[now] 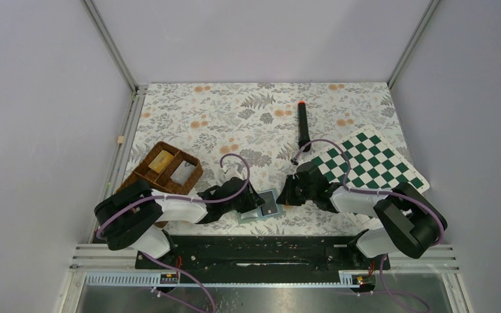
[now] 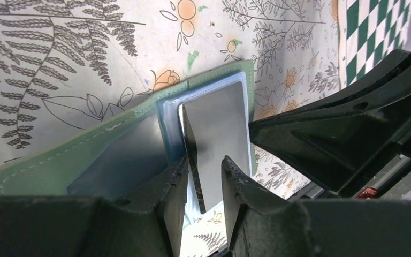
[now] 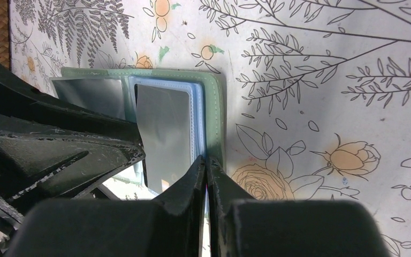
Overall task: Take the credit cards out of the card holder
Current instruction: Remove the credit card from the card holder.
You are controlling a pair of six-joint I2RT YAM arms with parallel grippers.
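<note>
Left wrist: credit card (image 2: 217, 123) runs lengthwise from left gripper (image 2: 204, 165), jaws apart astride it; right gripper (image 3: 207, 161) clamps card holder (image 3: 215, 118) edge.

You have one green card holder (image 1: 269, 207), two grey cards (image 3: 166, 128) showing inside it, a third card (image 1: 181, 171) in the one wicker tray (image 1: 147, 158) at left, one tan block (image 1: 162, 161), one chessboard (image 1: 372, 163), one black pen (image 1: 303, 124).

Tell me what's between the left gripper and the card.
Nothing visible. The left gripper straddles the near end of the card in the open holder. The right gripper pinches the holder's right edge, off to the side.
</note>
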